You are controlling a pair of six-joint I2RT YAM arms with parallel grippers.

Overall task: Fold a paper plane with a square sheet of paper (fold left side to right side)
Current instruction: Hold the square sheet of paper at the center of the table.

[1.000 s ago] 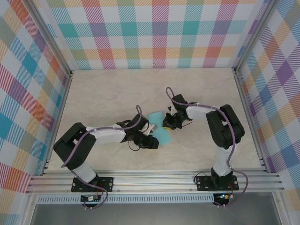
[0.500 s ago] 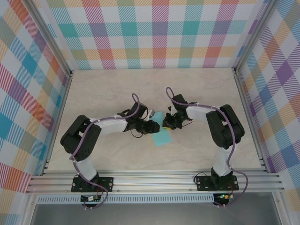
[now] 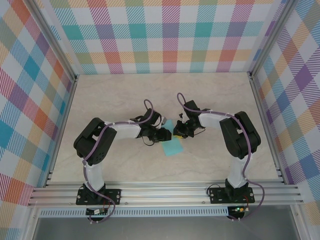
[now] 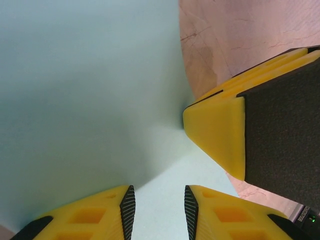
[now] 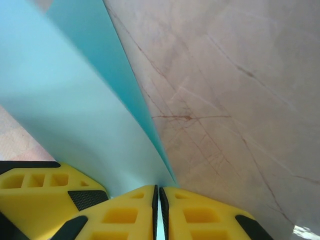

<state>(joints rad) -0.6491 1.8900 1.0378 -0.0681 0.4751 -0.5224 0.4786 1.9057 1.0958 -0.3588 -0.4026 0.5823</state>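
Thin turquoise square sheet of paper (image 3: 173,146) on beige marbled table (image 3: 125,100), right gripper (image 5: 158,200) clamped its edge, left gripper (image 4: 159,210) hovered slightly parted

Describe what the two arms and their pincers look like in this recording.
The left arm and right arm both alternate black joint housings with white links, and a purple cable runs along each. The left pincer and right pincer have yellow fingers moulded with rectangular pockets and faced with black pads.
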